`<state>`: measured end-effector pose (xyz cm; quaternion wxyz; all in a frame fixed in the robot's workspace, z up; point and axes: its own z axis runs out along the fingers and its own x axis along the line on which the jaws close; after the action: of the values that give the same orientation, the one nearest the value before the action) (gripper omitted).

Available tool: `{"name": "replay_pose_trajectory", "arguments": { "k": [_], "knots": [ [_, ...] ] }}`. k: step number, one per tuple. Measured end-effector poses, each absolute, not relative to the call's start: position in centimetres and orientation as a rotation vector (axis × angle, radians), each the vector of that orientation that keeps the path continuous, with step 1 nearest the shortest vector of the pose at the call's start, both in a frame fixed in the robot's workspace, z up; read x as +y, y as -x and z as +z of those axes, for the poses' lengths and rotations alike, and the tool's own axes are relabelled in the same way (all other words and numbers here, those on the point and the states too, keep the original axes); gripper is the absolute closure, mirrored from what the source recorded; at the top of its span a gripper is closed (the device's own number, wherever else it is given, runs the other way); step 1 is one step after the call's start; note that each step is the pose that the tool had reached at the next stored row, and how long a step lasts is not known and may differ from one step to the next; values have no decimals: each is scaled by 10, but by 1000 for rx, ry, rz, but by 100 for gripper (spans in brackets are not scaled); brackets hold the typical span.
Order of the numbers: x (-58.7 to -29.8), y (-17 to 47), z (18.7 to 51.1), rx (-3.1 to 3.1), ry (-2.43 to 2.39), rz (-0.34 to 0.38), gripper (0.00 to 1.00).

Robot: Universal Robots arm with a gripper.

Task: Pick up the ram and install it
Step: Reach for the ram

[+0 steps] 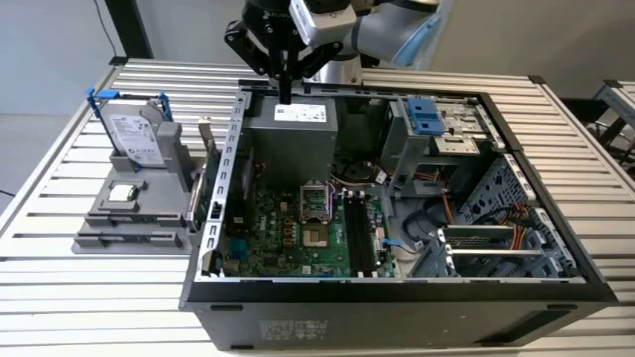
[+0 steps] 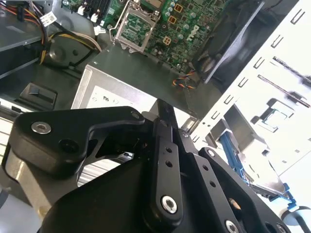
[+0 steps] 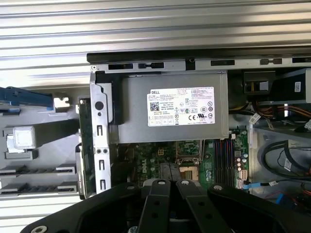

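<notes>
The claw hangs with its black fingers drawn together and nothing visible between them. Its tips point down just above the grey metal power supply box with the white label. Going lower from here would, I judge, drive the tips into that box's lid. A sideways move at this height could clip the metal rim of the open black computer case, which runs close below the claw.

The ram appears to be the thin dark sticks in the two long, low holders on the grey tray outside the case's perforated side wall. It is well apart from the claw, toward the exterior view's left. It sits low in those holders, so a slightly misaligned approach could catch the holders instead. A poor grip on so thin a board could also tilt it.

Farther from the claw, the long black motherboard slots lie deep in the case, where a skewed stick would likely jam.

The ram is seen edge-on, so its chips and label cannot be made out, and I am not certain of it. In both wrist views the claw's own body covers the ground beneath it. Whether the slot latches stand open is too small to tell.
</notes>
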<state>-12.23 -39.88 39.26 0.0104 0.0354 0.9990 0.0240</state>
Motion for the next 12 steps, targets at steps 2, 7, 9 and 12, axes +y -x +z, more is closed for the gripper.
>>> {"name": "replay_pose_trajectory", "arguments": {
  "k": [2,7,9,12],
  "knots": [
    [-399,125,393,3118,-110,75,100],
    [-399,137,393,3118,-109,75,100],
    [-399,141,393,3118,-109,75,100],
    [-399,146,393,3118,-108,75,100]
  ]
}}
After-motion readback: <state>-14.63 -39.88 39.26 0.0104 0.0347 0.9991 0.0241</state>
